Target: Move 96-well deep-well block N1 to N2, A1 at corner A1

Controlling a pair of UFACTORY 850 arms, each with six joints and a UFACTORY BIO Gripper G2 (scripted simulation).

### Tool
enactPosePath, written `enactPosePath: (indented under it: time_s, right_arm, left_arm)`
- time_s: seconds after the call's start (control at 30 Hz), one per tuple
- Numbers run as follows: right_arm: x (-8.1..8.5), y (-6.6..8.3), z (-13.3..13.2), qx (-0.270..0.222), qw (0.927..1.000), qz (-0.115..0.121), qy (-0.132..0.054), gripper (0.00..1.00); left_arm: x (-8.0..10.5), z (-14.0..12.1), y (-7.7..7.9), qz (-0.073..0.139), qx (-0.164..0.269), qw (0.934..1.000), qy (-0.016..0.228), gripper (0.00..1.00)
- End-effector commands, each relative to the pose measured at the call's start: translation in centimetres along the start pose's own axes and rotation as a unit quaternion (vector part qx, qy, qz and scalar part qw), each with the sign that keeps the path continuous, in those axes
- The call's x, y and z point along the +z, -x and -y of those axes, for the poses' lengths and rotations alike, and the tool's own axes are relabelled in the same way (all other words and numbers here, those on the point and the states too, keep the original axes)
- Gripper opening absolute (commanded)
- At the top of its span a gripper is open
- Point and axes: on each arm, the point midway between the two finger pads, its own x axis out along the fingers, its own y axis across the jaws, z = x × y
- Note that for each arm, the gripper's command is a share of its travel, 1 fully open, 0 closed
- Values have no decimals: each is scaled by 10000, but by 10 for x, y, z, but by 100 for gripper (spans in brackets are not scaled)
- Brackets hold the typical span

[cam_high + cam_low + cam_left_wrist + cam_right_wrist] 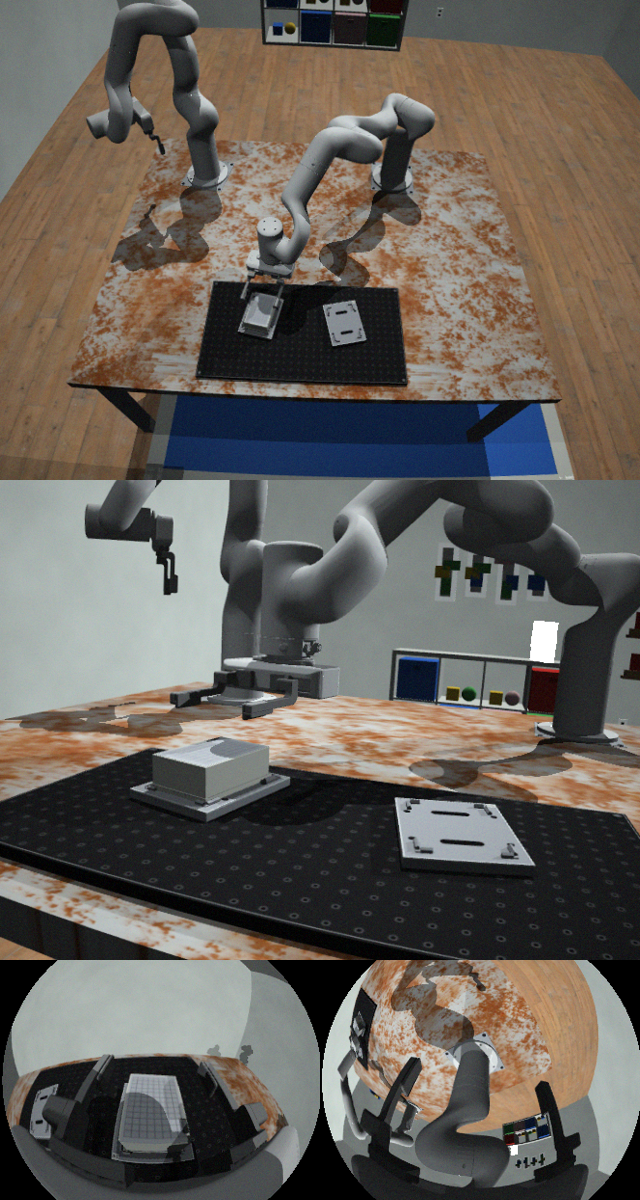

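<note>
The deep-well block (262, 309) (206, 754) (150, 1110) stands in nest N2 (254, 333) (226, 811) (160, 1158). It looks level, with low locators showing around its foot. Its cut-off corner cannot be made out, but the A1 mark is faintly visible. Nest N1 (345, 323) (460, 828) (40, 1110) is empty, its four corner locators bare. My left gripper (259, 300) (215, 706) (157, 1070) is open and empty above the block, fingers apart and clear of it. My right gripper (162, 149) (170, 585) (478, 1075) is open and empty, raised far from both nests.
Both nests are on the black perforated board (300, 361) (309, 883). The rust-patterned table (454, 289) surrounds it. The left arm reaches over the table from its base (392, 177); the right arm is folded high above its own base (207, 175).
</note>
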Motion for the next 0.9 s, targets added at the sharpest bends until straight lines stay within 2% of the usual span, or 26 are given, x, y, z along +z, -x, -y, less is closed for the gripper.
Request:
enactPosePath:
  time_s: [0.0, 0.2, 0.23, 0.3, 0.4, 0.8, 0.87]
  right_arm:
    - [0, 0, 0, 0, 10000, 6, 0, 100]
    - [0, 0, 0, 0, 10000, 6, 0, 100]
    - [0, 0, 0, 0, 10000, 6, 0, 100]
    - [0, 0, 0, 0, 10000, 6, 0, 100]
    - [0, 0, 0, 0, 10000, 6, 0, 100]
    - [0, 0, 0, 0, 10000, 6, 0, 100]
    - [0, 0, 0, 0, 10000, 6, 0, 100]
  left_arm:
    - [2, 0, -1, 14, 0, 10000, 7, 37]
    - [2, 0, -1, 13, 0, 10000, 7, 37]
    - [4, -4, 1, 13, 166, 9999, 7, 37]
    - [4, -4, 1, 13, 166, 9999, 7, 37]
    - [9, -17, 6, 13, 641, 9979, 8, 37]
    - [29, -70, 27, 13, 641, 9979, 7, 37]
    - [29, -70, 27, 13, 641, 9979, 7, 37]
